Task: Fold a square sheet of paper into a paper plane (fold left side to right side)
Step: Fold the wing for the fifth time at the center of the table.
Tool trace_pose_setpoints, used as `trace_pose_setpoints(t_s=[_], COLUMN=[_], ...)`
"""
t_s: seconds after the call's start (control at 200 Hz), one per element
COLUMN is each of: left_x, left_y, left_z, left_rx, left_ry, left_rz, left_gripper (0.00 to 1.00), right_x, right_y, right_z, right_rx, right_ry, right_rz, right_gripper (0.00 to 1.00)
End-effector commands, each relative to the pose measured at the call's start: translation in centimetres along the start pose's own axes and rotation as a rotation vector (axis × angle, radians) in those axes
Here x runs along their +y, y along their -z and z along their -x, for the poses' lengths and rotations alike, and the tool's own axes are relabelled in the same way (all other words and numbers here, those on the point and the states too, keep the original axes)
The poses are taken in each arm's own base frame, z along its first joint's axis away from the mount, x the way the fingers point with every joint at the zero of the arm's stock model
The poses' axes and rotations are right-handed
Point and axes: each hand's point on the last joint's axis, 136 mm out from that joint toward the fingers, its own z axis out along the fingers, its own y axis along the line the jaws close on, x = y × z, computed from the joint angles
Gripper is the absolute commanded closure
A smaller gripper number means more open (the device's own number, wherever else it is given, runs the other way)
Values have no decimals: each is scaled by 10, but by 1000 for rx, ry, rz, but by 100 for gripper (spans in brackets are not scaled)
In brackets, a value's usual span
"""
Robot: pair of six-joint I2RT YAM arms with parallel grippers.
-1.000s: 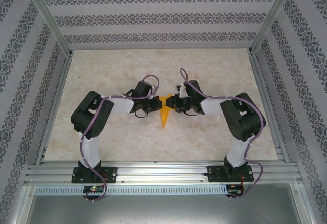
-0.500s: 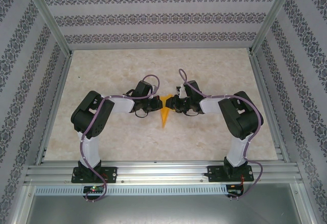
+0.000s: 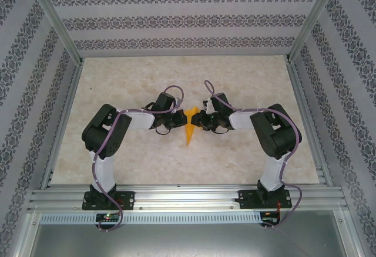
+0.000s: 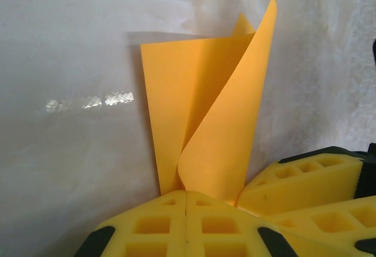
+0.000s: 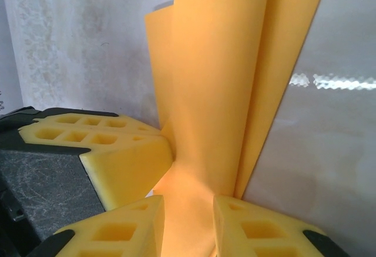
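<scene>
One paper plane [image 4: 211, 122] is rising just ahead of two pincers. The left pincer [image 4: 185, 195] is clenching it; the right pincer [image 5: 189, 205] is grasping it.

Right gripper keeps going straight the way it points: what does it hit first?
The orange paper sits between the fingers of the right gripper. Straight beyond it, the left gripper, shut on the same sheet, is probably next. Depth is hard to judge.

Left gripper [image 3: 181, 118] and right gripper [image 3: 197, 118] flank paper plane [image 3: 188, 135].
</scene>
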Motion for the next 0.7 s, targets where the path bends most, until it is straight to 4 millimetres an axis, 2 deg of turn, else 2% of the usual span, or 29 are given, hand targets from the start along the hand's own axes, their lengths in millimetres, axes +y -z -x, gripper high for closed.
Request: trace_pose_setpoints(t_s=[0.0,0.39,0.515,0.694], left_x=[6,-4,-4,1], left_y=[-3,5,12,34], left_z=[9,14,16,22], left_rx=[-16,-28,-41,-79], left_ry=[-6,-17,-14,3], left_rz=[23,0,1,12], left_gripper=[100,94,83,70], right_x=[-4,-18,-26,-35], right_y=[-4,-12,-12,-12], right_z=[2,-9,-12,-17], right_rx=[0,54,64,81], right_ry=[26,-6,-20,-39], right_rz=[-33,-109,-149,-185], right_gripper=[71,71,71,71])
